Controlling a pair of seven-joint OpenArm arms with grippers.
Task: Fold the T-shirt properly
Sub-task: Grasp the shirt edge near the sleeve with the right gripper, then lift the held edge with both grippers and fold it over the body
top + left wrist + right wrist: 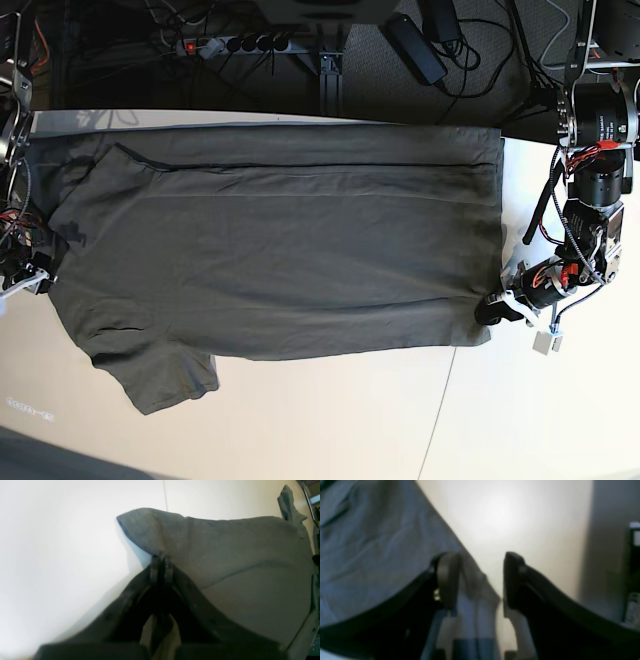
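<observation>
The T-shirt (280, 240) is spread flat across the white surface (330, 420), reaching from the surface's left edge almost to its right edge and lying against its far edge. The hem is turned towards the right edge, and the collar end towards the left. One short sleeve (160, 375) is seen jutting out towards the near edge at the left. A long crease is seen running along the cloth, parallel to the far edge.

The left pincer (161, 566) is pressed together on a corner of the T-shirt's hem near the right edge of the surface; in the left wrist view the cloth is seen pulled up into a small peak at the fingertips (155, 567).

The right pincer (480, 580) is about half open at the left edge of the surface, by the collar end of the T-shirt. In the right wrist view an edge of the cloth is seen lying between the two fingers, close against one finger (446, 580) and apart from the other. Nothing is gripped by it.
</observation>
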